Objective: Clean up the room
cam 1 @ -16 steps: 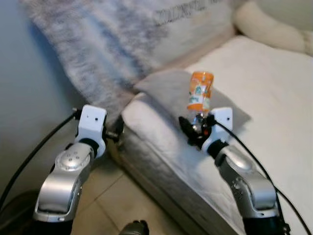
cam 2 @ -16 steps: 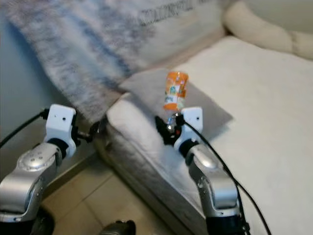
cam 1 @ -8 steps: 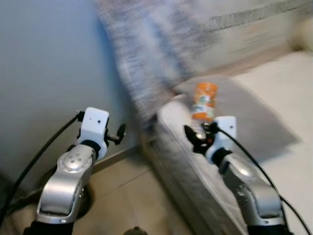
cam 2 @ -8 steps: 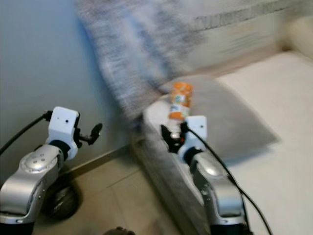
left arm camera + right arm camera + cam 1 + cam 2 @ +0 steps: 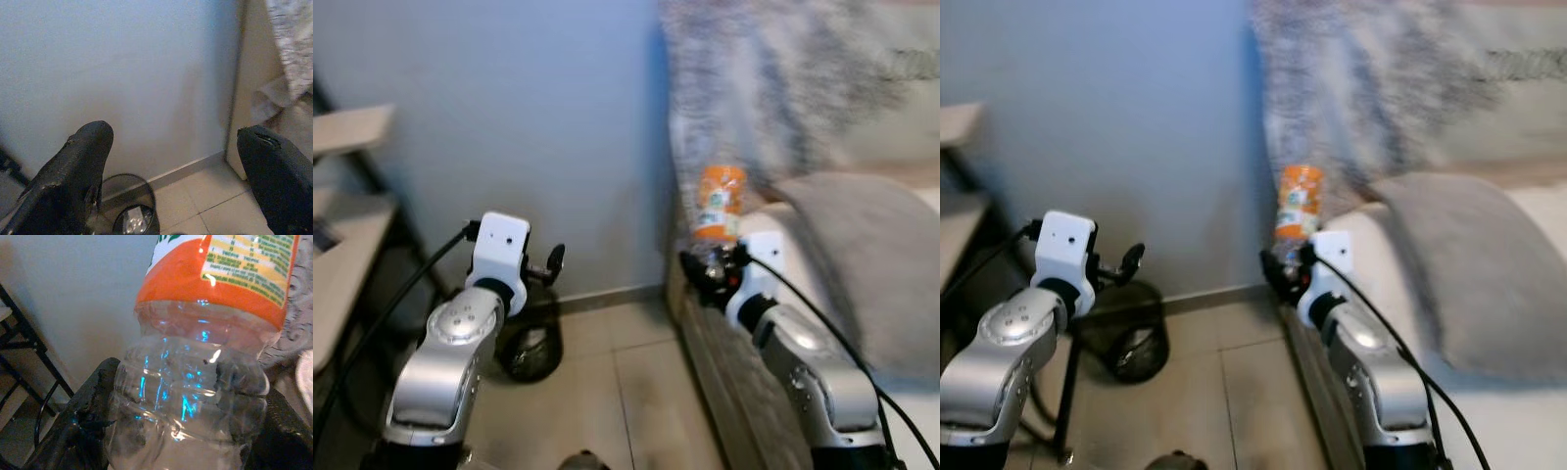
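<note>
My right gripper is shut on an empty clear plastic bottle with an orange label, held upright at the sofa's left end; up close the bottle sits squeezed between both black fingers. My left gripper is raised before the wall, open with nothing between its fingers. Below it a black wire waste bin stands on the tiled floor against the wall, and the same bin holds some crumpled rubbish.
A light sofa with a grey cushion and a fuzzy grey throw is on the right. A black-framed shelf or table stands at the left. Beige tiled floor lies between them, below the blue-grey wall.
The camera has swung left: the sofa slid to the right and the wall, bin and shelf came into view. Both grippers kept their pose, the right still holding the bottle.
</note>
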`<state>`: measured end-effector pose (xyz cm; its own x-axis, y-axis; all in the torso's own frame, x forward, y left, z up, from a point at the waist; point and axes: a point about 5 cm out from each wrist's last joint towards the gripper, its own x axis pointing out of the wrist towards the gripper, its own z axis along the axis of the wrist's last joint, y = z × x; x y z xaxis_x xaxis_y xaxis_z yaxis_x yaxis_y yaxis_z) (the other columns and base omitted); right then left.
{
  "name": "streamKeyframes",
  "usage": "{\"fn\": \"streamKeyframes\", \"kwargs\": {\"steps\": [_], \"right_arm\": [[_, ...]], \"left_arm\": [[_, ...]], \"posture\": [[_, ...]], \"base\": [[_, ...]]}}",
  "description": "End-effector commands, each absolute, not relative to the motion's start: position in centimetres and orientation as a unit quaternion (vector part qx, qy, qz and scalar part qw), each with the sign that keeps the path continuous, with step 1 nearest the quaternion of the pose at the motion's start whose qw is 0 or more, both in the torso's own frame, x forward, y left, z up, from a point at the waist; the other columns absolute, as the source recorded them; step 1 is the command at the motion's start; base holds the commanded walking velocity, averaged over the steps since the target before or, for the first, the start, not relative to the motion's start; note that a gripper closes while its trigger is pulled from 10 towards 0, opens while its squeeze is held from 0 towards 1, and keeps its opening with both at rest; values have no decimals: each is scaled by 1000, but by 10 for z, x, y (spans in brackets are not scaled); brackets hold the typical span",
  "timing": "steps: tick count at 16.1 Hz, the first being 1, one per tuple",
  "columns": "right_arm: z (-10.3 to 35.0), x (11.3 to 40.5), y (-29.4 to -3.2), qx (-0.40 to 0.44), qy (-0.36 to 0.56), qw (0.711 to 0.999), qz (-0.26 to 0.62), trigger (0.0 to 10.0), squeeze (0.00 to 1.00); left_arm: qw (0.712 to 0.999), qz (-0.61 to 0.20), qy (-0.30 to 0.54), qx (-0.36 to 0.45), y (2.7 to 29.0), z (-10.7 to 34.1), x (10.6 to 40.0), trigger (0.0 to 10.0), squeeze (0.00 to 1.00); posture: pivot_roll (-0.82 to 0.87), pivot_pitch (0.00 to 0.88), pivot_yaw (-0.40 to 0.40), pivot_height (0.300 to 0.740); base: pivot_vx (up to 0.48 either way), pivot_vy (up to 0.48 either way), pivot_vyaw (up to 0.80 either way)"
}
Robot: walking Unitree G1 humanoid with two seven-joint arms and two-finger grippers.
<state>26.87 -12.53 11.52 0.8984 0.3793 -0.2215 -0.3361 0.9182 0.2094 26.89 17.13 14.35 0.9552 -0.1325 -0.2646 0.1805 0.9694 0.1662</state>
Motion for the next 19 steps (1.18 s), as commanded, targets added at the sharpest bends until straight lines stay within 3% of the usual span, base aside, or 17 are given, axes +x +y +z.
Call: {"fn": "streamKeyframes", "kwargs": {"steps": [1, 10, 15, 19], "right_arm": [[115, 270, -121, 77, 133, 970, 189, 10000, 0], [103, 272, -124, -8, 152, 976, 157, 10000, 0], [104, 268, -120, -9, 137, 972, 190, 10000, 0], [102, 268, -119, -8, 136, 972, 192, 10000, 0]], "left_arm": [[984, -83, 127, 91, 172, 145, 270, 10000, 0], [984, -86, 128, 92, 170, 143, 268, 10000, 0], [984, -90, 127, 91, 170, 144, 268, 10000, 0], [983, -92, 127, 93, 171, 144, 269, 10000, 0]], "posture": [[60, 0, 31, 740], [57, 0, 27, 740], [62, 0, 28, 740], [68, 0, 32, 740]], "base": [[0, 0, 0], [0, 0, 0], [272, 0, 0], [341, 0, 703]]}}
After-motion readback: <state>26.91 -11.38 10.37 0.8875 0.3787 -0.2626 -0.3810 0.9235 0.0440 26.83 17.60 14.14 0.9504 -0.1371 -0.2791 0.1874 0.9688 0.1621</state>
